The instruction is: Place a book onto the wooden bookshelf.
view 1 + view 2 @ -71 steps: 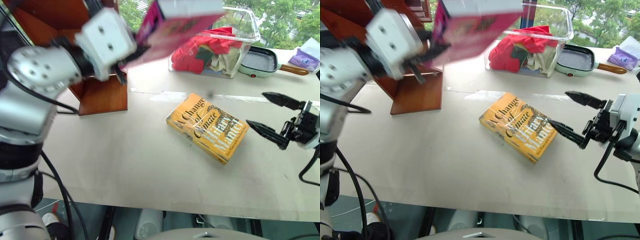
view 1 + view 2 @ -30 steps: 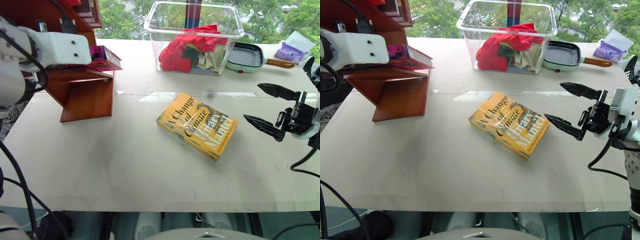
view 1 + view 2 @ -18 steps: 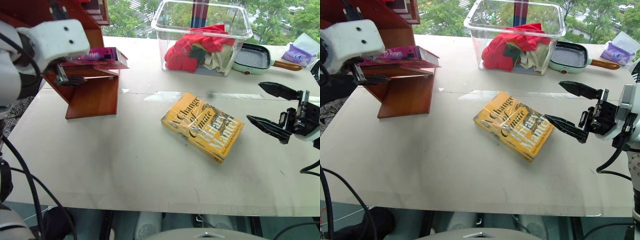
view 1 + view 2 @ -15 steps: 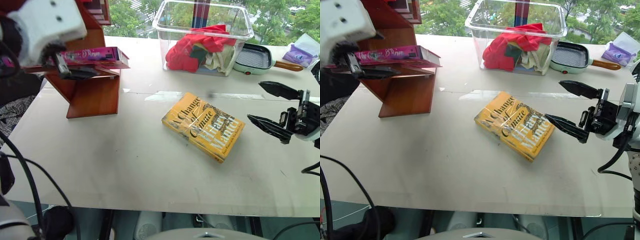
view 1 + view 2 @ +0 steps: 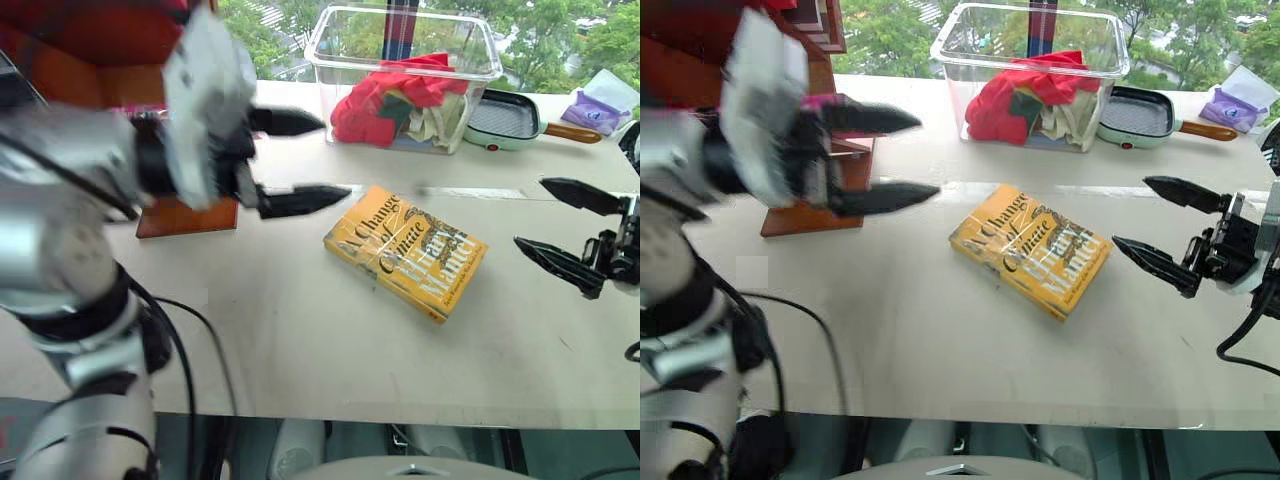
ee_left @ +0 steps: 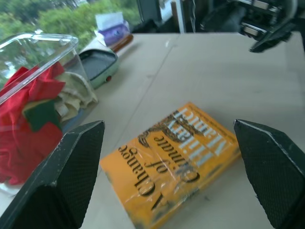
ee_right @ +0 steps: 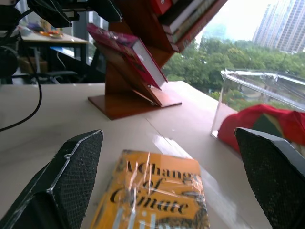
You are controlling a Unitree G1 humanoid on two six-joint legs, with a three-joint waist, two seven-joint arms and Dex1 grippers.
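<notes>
Pink book (image 7: 131, 50) lies tilted on the wooden bookshelf (image 7: 136, 98), beyond the spread, empty left gripper (image 5: 905, 155); right gripper (image 5: 1165, 225) likewise spread.

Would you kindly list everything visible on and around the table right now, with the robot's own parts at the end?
pink book: one, magenta, lying on the slanted board of the wooden bookshelf.
wooden bookshelf: one, reddish-brown, at the table's left far side, more books on its upper board.
yellow book: one, yellow with cream lettering, flat mid-table.
clear bin: one, transparent, far side, holding red and cream cloths.
grill pan: one, pale green with brown handle, right of the bin.
purple packet: one, far right corner.
table: one, beige.
left gripper: black fingers, open, between shelf and yellow book.
right gripper: black fingers, open, right of the yellow book.
</notes>
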